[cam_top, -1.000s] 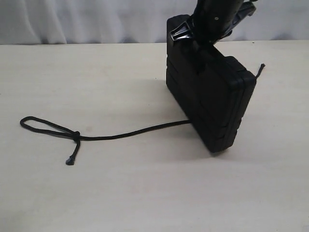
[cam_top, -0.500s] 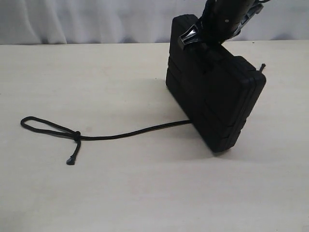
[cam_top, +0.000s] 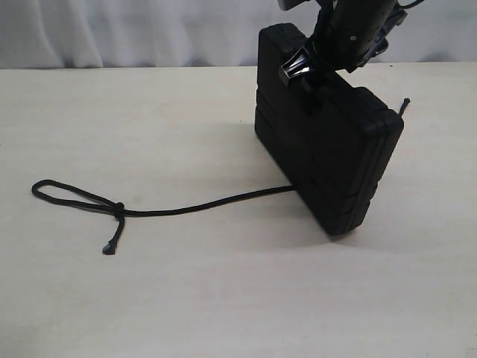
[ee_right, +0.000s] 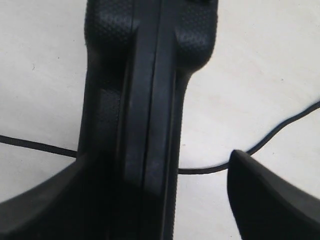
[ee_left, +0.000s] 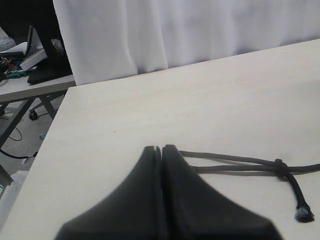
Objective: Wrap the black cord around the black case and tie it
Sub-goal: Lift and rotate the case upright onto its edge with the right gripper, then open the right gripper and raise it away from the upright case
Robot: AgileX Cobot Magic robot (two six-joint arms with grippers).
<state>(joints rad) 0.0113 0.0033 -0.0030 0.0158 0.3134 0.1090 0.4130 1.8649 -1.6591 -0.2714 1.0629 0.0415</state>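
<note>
The black case point(cam_top: 328, 156) stands on its edge on the table, right of centre. My right gripper point(cam_top: 309, 78) reaches down over its top edge. In the right wrist view the case point(ee_right: 145, 100) sits between the open jaws of the right gripper point(ee_right: 155, 160): one finger lies against it, the other finger point(ee_right: 260, 200) stands apart. The black cord point(cam_top: 194, 206) runs out from under the case to a knotted loop point(cam_top: 118, 209) on the left; its other tip point(cam_top: 405, 103) shows behind the case. My left gripper point(ee_left: 162, 148) is shut and empty, close to the cord's loop point(ee_left: 230, 165).
The light wooden table point(cam_top: 186, 298) ends at a white curtain point(cam_top: 112, 30) along the back. In the left wrist view the table's edge point(ee_left: 50, 125) drops off toward a cluttered desk point(ee_left: 25, 60).
The right gripper has shifted slightly on the case's top edge, and the case has swung a little on its base. The cord on the table has not moved.
</note>
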